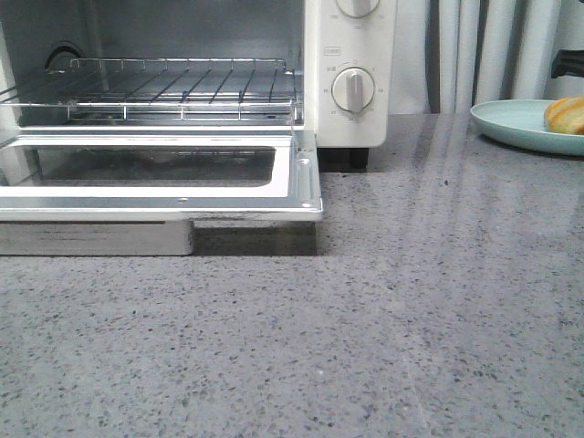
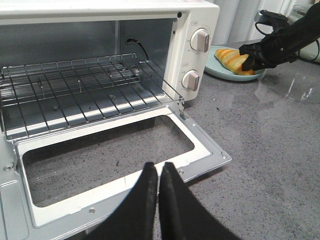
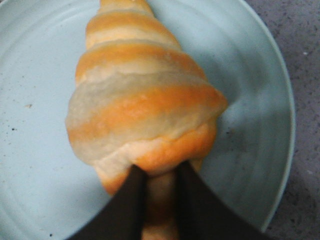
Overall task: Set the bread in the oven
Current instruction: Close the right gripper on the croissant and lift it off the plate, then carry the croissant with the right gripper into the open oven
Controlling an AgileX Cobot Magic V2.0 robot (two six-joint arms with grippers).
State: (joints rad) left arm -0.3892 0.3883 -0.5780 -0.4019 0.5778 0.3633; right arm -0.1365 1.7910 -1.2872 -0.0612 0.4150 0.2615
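Right wrist view: the golden-orange striped croissant roll (image 3: 142,107), resting on the light teal plate (image 3: 265,100), is pinched at its narrow tip by the right gripper (image 3: 159,185). Slippage during transfer to the white toaster oven (image 2: 197,45) is judged possible. The left gripper (image 2: 159,172) is clenched, empty.

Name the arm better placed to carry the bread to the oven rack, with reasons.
Right. The right gripper already pinches one end of the bread on the teal plate. The left gripper is shut, holding nothing, over the oven door.
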